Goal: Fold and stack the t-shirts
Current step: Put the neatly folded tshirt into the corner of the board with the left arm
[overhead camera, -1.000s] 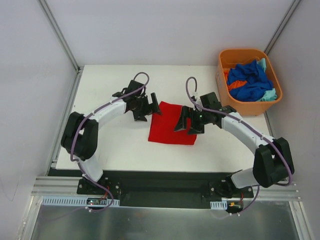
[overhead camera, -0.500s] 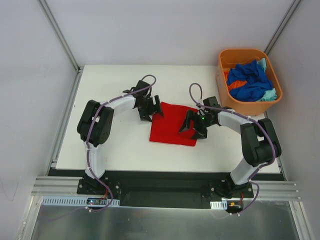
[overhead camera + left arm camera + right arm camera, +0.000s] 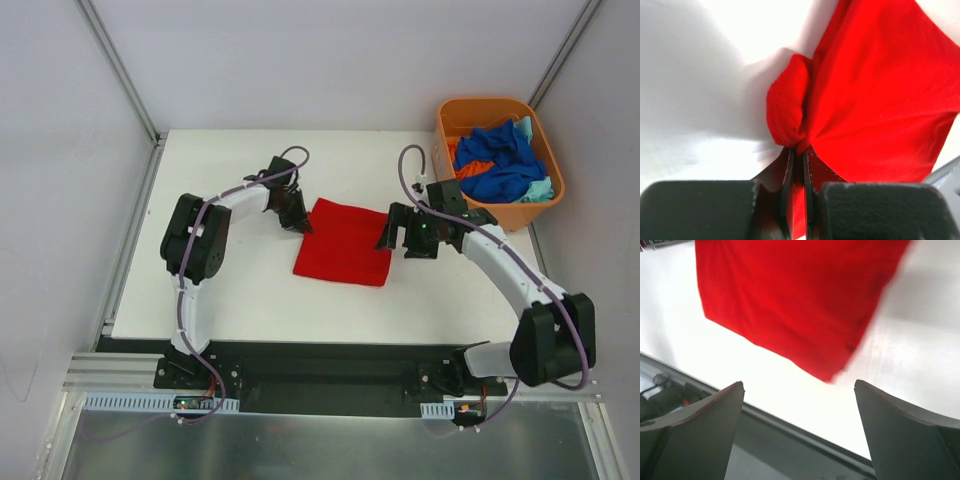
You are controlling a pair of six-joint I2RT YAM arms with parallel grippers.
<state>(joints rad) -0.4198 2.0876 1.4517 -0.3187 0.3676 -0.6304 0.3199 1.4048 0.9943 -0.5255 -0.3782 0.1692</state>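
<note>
Red shirt folded square mid-counter. Left pincer clenched on its 10 o'clock corner; right pincer spread wide, off 3 o'clock edge. Step: sliding folded shirt aside to the left. Next: release corner, fetch blue shirt from tub

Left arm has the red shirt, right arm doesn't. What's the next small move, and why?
Probably slide the red shirt aside to the left with the left gripper. The left gripper is shut on the shirt's far-left corner, while the right one is open with nothing in it, just off the cloth. The next shirt likely needs the room.
</note>
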